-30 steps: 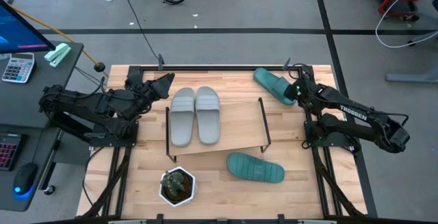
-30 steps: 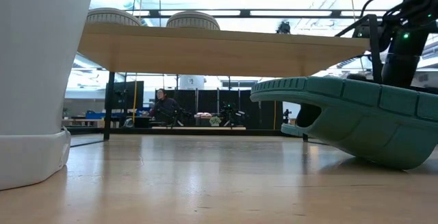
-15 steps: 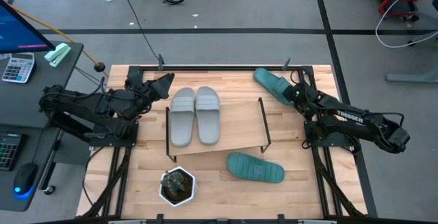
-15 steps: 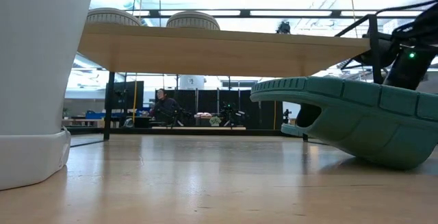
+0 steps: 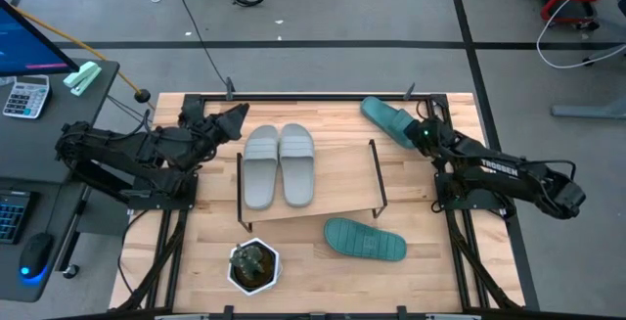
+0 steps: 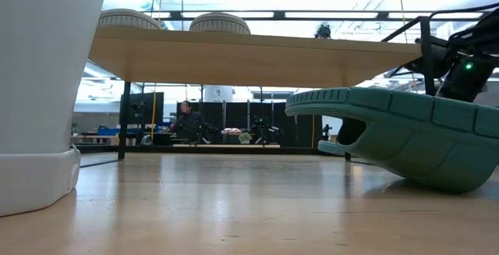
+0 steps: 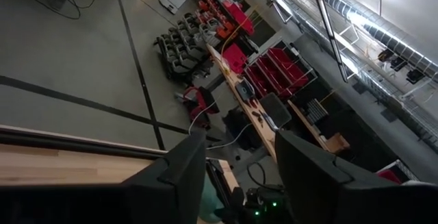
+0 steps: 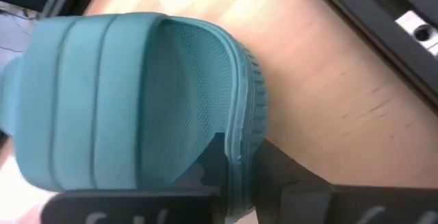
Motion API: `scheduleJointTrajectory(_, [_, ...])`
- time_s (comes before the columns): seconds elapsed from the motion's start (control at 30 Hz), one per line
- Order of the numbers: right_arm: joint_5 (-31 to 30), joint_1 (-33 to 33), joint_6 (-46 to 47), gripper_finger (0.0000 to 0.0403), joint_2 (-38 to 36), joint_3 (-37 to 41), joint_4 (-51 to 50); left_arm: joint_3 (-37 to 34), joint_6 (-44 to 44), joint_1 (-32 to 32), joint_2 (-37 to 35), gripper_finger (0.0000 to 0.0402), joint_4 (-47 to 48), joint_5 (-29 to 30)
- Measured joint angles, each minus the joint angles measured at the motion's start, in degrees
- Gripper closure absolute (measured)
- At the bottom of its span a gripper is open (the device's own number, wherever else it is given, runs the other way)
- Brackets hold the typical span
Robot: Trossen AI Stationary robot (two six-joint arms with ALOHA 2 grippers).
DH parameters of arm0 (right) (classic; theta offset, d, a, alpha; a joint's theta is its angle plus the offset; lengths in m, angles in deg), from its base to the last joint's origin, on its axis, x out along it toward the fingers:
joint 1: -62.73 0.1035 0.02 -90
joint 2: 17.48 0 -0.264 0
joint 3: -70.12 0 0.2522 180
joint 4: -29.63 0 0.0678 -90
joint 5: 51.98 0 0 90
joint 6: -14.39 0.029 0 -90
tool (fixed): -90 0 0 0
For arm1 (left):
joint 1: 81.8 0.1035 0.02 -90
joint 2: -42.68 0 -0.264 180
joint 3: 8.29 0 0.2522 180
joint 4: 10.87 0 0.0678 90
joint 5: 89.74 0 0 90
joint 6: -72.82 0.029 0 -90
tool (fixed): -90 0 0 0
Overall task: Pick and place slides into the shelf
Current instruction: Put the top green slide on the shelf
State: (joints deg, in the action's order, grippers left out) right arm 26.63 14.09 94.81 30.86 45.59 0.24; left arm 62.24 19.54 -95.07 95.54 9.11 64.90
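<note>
Teal slide (image 5: 388, 120) at upper right sits pinched in the right gripper (image 5: 419, 134); two grey slides (image 5: 278, 164) rest on the shelf (image 5: 342, 178); left gripper (image 5: 238, 115) gapes empty.

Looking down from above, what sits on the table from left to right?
Left gripper → two grey slides on the shelf → teal slide at the back → right gripper.

Matt, ribbed teal rubber slide (image 8: 130, 94) lies on pale, smooth-grained wooden tabletop (image 5: 430, 251). The shelf (image 5: 337, 178) pairs a light wood board with thin black metal legs. Grey slides (image 5: 279, 163) look matt.
</note>
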Motion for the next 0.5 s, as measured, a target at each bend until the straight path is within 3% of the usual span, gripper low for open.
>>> scheduleJointTrajectory(0.27, [-2.03, 0.03, 0.37, 0.0363, -5.45, -6.38, -5.19, 0.0, -0.02, 0.82, 0.0, 0.0224, -0.02, 0.0])
scheduleJointTrajectory(0.5, [-4.53, 0.14, -6.48, 0.0363, -9.13, -17.25, 2.55, 0.0, -0.02, 1.64, 0.01, 0.0229, -0.01, -0.01])
